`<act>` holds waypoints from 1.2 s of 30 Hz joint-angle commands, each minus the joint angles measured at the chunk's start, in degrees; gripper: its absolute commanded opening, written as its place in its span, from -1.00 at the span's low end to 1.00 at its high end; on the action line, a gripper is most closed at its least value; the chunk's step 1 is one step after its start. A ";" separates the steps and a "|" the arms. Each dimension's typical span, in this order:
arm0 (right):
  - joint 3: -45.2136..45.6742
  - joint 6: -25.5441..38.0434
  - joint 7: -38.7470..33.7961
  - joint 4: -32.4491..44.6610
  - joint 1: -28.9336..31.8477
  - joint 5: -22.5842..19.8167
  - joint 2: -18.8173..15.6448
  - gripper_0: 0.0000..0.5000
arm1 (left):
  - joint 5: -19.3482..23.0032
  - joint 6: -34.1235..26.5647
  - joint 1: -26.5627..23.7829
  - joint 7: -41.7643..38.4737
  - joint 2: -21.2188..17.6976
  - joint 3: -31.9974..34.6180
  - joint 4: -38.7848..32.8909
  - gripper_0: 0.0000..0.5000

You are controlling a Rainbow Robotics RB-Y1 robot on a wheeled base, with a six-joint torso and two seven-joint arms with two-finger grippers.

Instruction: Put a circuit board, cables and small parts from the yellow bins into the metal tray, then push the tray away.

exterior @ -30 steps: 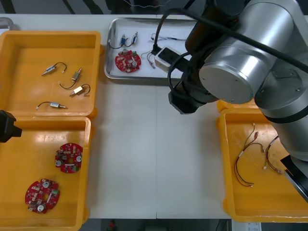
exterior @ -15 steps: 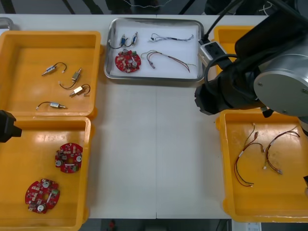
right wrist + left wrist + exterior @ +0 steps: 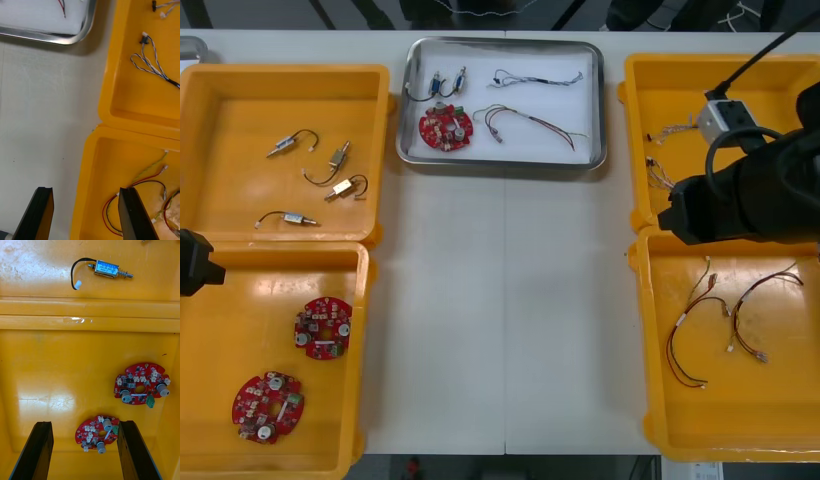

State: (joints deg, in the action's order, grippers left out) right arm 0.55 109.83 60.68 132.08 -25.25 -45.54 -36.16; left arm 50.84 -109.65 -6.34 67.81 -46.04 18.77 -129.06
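The metal tray [image 3: 600,110], white inside, stands at the table's far middle. In it lie a red circuit board [image 3: 446,127], small metal parts [image 3: 446,81], a blue and white cable [image 3: 535,78] and a red and yellow cable [image 3: 532,124]. My right arm [image 3: 745,190] hangs over the two right bins. Its gripper [image 3: 86,215] is open and holds nothing, above the near right bin's inner wall [image 3: 88,165], with the tray's corner [image 3: 77,36] farther off. My left gripper [image 3: 85,453] is open over the near left bin, just short of a circuit board [image 3: 99,429].
The far left bin [image 3: 285,75] holds several small metal parts [image 3: 340,155]. Two circuit boards [image 3: 322,327] lie in the near left bin. The far right bin holds two blue and white cables [image 3: 157,65]; the near right bin holds red, yellow and black cables [image 3: 700,320].
My right arm has swung away from over the tray toward the right and now sits above the right bins, uncovering the tray. The left arm has stayed put.
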 commanded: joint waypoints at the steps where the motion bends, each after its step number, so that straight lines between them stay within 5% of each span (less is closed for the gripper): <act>1: 5.25 0.17 -0.56 1.78 4.69 -3.24 -4.62 1.00 | 0.40 -0.35 0.89 2.59 -2.22 1.53 -1.55 1.00; 7: 8.94 0.17 0.06 1.87 8.99 -5.35 -8.05 1.00 | 0.40 -0.35 0.89 2.59 -2.22 1.53 -1.55 1.00; 17: 15.45 0.17 1.73 1.60 14.18 -5.53 -8.49 1.00 | 0.40 -0.35 0.89 2.59 -2.22 1.53 -1.55 1.00; 36: 16.68 0.17 6.82 -2.70 15.32 -6.05 -12.62 1.00 | 0.40 -0.35 0.89 2.59 -2.22 1.53 -1.55 1.00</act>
State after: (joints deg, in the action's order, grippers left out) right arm 15.81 109.84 65.90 129.44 -10.60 -51.62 -46.50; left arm 50.85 -109.65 -6.33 67.81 -46.04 18.78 -129.06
